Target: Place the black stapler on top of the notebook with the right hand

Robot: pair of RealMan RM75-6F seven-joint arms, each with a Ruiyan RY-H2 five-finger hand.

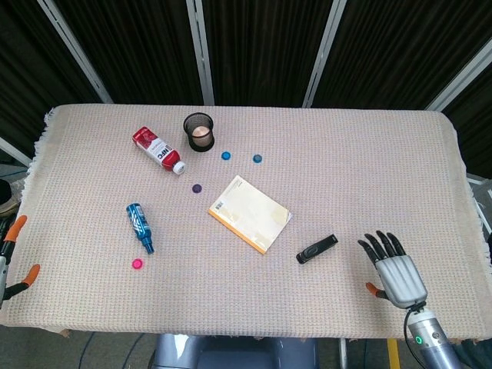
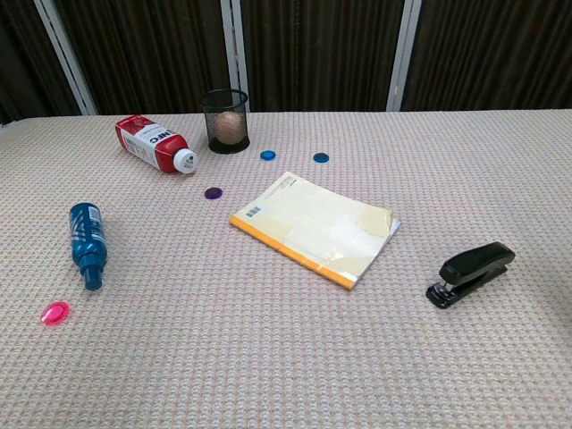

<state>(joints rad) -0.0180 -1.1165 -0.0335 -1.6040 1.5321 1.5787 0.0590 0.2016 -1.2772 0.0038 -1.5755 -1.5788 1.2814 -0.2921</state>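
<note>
The black stapler (image 1: 317, 248) (image 2: 471, 273) lies on the table cloth, to the right of the notebook (image 1: 250, 214) (image 2: 315, 227), a pale yellow book with an orange edge. My right hand (image 1: 393, 269) hovers over the table to the right of the stapler, apart from it, fingers spread and holding nothing. It does not show in the chest view. My left hand (image 1: 11, 257) peeks in at the far left edge of the head view, orange tips and part of its grey and black body visible.
A red bottle (image 1: 158, 149) lies at the back left beside a black mesh cup (image 1: 199, 131). A blue bottle (image 1: 140, 225) and a pink disc (image 1: 137, 264) lie front left. Blue discs (image 1: 226, 155) and a purple disc (image 1: 197, 187) lie behind the notebook.
</note>
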